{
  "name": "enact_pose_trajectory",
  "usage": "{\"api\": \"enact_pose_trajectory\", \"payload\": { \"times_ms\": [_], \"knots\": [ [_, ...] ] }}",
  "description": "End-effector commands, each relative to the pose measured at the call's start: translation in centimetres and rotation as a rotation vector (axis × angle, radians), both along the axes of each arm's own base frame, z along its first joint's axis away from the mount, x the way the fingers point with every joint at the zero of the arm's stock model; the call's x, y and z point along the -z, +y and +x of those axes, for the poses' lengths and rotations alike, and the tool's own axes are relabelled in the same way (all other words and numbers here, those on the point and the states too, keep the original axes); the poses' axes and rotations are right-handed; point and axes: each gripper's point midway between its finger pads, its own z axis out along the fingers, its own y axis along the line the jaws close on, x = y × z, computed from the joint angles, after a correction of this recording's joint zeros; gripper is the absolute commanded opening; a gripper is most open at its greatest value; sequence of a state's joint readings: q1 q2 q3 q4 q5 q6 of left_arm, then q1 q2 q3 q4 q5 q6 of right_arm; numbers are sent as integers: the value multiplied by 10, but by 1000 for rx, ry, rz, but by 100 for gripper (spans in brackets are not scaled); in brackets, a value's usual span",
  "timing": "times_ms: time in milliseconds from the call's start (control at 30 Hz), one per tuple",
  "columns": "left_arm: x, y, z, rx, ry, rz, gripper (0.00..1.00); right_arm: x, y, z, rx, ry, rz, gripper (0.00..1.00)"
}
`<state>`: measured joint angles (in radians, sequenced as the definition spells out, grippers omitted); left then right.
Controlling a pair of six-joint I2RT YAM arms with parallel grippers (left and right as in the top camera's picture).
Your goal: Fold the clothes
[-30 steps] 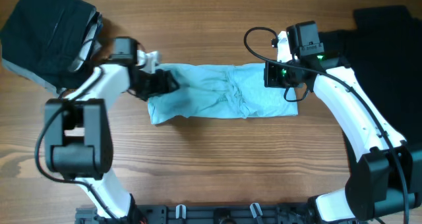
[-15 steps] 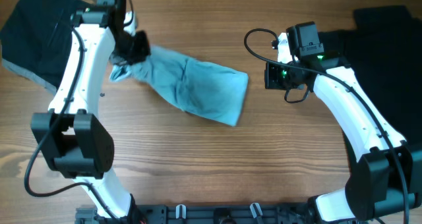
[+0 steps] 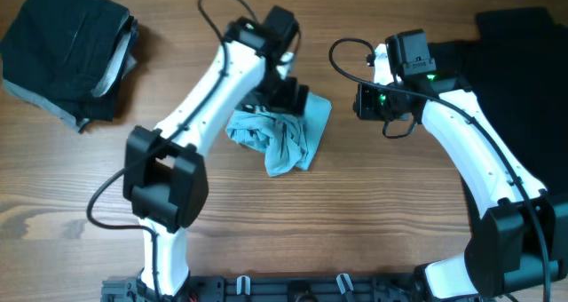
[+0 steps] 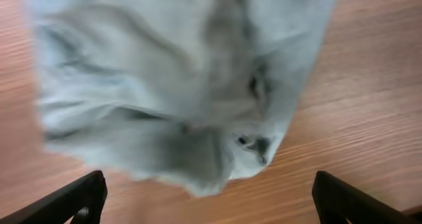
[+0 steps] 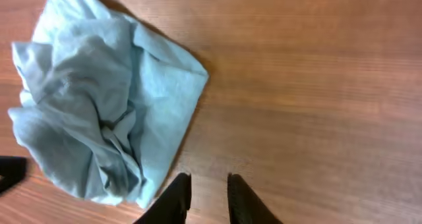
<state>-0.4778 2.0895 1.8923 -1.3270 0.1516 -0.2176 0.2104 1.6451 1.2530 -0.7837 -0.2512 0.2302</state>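
Left gripper point(image 4: 208, 197) gapes wide, empty, above the blue-green T-shirt point(image 3: 284, 138) — a crumpled heap mid-frame, unfolded — right gripper point(image 5: 210, 196) barely parted, empty; folded dark stack point(image 3: 67, 49) upper left looks done.

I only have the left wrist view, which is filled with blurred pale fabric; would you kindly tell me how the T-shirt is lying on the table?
Observer: From overhead, the pale blue-green T-shirt is a crumpled heap near the middle of the table, not spread flat.
Operator: Thank you. Where is the right gripper?
Observer: It is over bare wood just beside the shirt's edge, its jaws slightly apart with nothing between them.
Operator: Is any other clothing out there?
Observer: Yes, a stack of folded dark garments sits at the far left corner, well apart from the shirt.
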Motion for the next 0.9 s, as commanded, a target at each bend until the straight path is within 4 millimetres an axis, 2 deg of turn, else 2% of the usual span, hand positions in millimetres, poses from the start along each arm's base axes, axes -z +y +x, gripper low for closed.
{"api": "enact_pose_trajectory", "payload": {
  "times_ms": [0, 100, 133, 167, 200, 233, 267, 333, 433, 467, 500, 533, 567, 633, 667, 700, 733, 767, 800, 833, 867],
  "knots": [
    [-50, 50, 35, -133, -125, -22, 100, -29, 48, 6, -237, -119, 215, 31],
    [-53, 97, 51, -263, -116, -53, 98, -44, 84, 14, -346, -235, 264, 56],
    [-54, 109, 56, -301, -114, -83, 91, -43, 97, 15, -377, -259, 258, 56],
    [-56, 121, 62, -342, -117, -123, 77, -35, 115, 15, -413, -272, 249, 49],
    [-58, 129, 66, -366, -120, -143, 63, -25, 126, 16, -430, -274, 228, 47],
    [-60, 141, 73, -402, -132, -170, 48, -4, 136, 21, -431, -276, 160, 47],
    [-61, 153, 78, -433, -146, -191, 39, 14, 144, 25, -434, -280, 113, 49],
    [-63, 161, 82, -442, -160, -207, 37, 41, 155, 29, -450, -268, 87, 61],
    [-63, 161, 83, -402, -172, -204, 37, 69, 156, 22, -461, -199, 83, 62],
    [-63, 161, 84, -401, -176, -205, 37, 71, 156, 21, -462, -193, 79, 54],
    [-63, 161, 85, -401, -181, -206, 37, 71, 155, 23, -458, -197, 75, 38],
    [-64, 161, 87, -400, -189, -207, 37, 68, 154, 25, -437, -199, 82, 9],
    [-64, 161, 88, -400, -193, -208, 37, 65, 138, 34, -303, -162, 85, 4],
    [-64, 161, 87, -400, -191, -208, 37, 55, 110, 46, -184, -149, 80, 4],
    [-64, 161, 87, -400, -191, -208, 38, 48, 87, 54, -110, -145, 77, 4],
    [-64, 161, 87, -400, -191, -207, 38, 43, 70, 59, -70, -146, 75, 12],
    [-64, 161, 87, -399, -190, -207, 38, 41, 59, 62, -46, -143, 72, 30],
    [-64, 161, 86, -397, -187, -207, 38, 41, 40, 62, -7, -114, 79, 44],
    [-64, 161, 86, -397, -185, -206, 39, 43, 33, 59, 20, -77, 102, 53],
    [-63, 161, 85, -398, -184, -205, 40, 43, 33, 55, 17, -51, 139, 56],
    [-63, 161, 85, -398, -183, -205, 41, 37, 43, 49, -66, -46, 212, 56]
  ]
}}
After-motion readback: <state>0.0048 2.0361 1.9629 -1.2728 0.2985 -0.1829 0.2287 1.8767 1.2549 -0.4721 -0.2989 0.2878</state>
